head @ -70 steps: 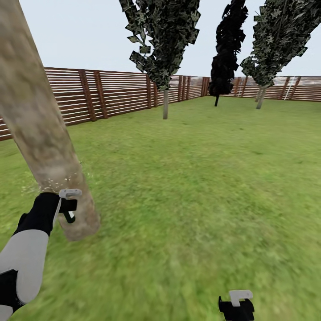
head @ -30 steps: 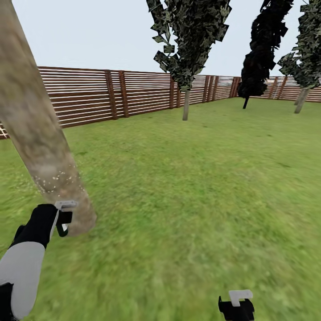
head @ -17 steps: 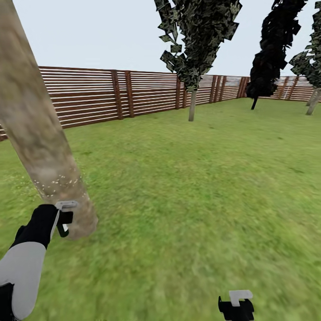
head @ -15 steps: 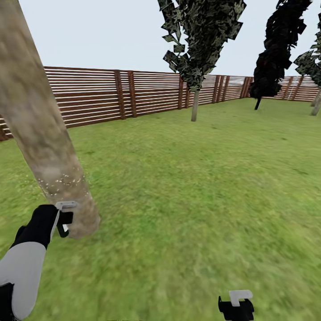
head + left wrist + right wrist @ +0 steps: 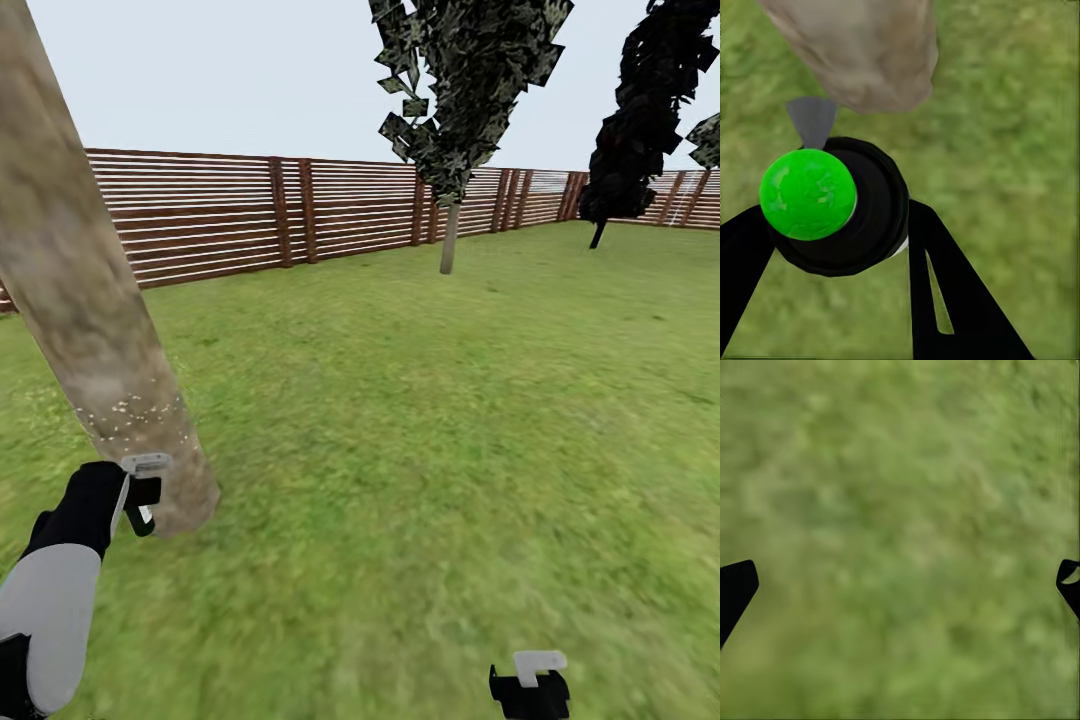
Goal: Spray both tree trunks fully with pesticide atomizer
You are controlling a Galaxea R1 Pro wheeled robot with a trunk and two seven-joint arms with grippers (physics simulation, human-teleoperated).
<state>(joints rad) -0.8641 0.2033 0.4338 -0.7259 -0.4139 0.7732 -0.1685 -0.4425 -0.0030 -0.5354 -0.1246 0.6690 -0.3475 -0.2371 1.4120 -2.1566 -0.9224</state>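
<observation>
Atomizer (image 5: 832, 206) clamped in left gripper (image 5: 140, 490) by trunk (image 5: 90, 310); right gripper (image 5: 530, 685) spread apart.

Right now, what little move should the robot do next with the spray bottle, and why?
Probably raise the left gripper a little: it holds the spray bottle beside the trunk, and white specks show only in a low band, with bare bark above.

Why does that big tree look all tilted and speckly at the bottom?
The thick trunk does lean, its top toward the head view's left. Pale specks ring it low down, just above the atomizer held in the left gripper. Nothing looks broken or spilled on the grass.
</observation>
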